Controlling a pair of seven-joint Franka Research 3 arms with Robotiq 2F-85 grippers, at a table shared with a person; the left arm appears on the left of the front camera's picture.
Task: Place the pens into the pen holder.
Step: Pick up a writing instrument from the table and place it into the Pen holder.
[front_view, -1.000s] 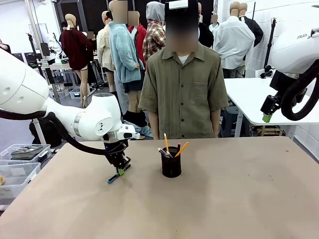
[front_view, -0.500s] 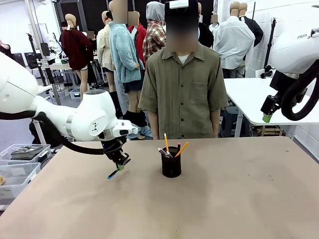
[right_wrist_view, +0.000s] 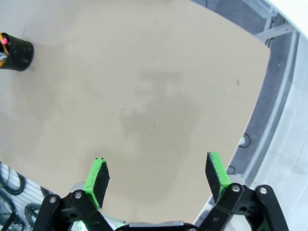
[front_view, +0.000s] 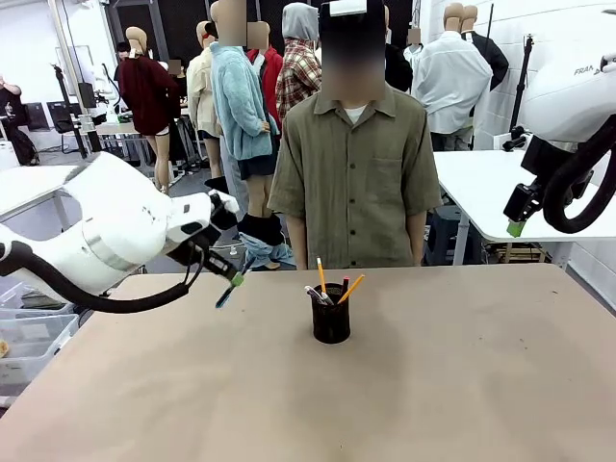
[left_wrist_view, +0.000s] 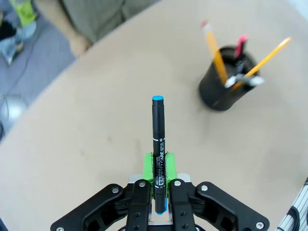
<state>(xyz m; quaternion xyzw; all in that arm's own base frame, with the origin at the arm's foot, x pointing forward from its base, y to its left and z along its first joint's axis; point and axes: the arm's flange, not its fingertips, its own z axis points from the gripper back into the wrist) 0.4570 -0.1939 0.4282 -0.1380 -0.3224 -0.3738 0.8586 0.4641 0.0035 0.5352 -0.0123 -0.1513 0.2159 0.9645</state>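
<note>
My left gripper (front_view: 234, 280) hangs above the table's left side, shut on a dark pen with a blue tip (front_view: 225, 295). In the left wrist view that pen (left_wrist_view: 158, 139) sticks straight out from between the green pads (left_wrist_view: 150, 166). The black mesh pen holder (front_view: 330, 313) stands at the table's middle, to the right of the held pen, with two yellow pencils (front_view: 321, 276), a silvery pen and a pink-tipped one in it. From the left wrist the holder (left_wrist_view: 225, 89) lies ahead to the right. My right gripper (right_wrist_view: 159, 174) is open and empty, high over the table's right part.
A person in an olive shirt (front_view: 356, 173) stands at the far edge, right behind the holder. Plastic bins (front_view: 34, 332) sit off the table's left side. A white table (front_view: 500, 192) stands at the back right.
My left gripper has lifted the blue-tipped pen off the table and risen, tilting as the arm swung. The right arm and the holder have stayed put.
</note>
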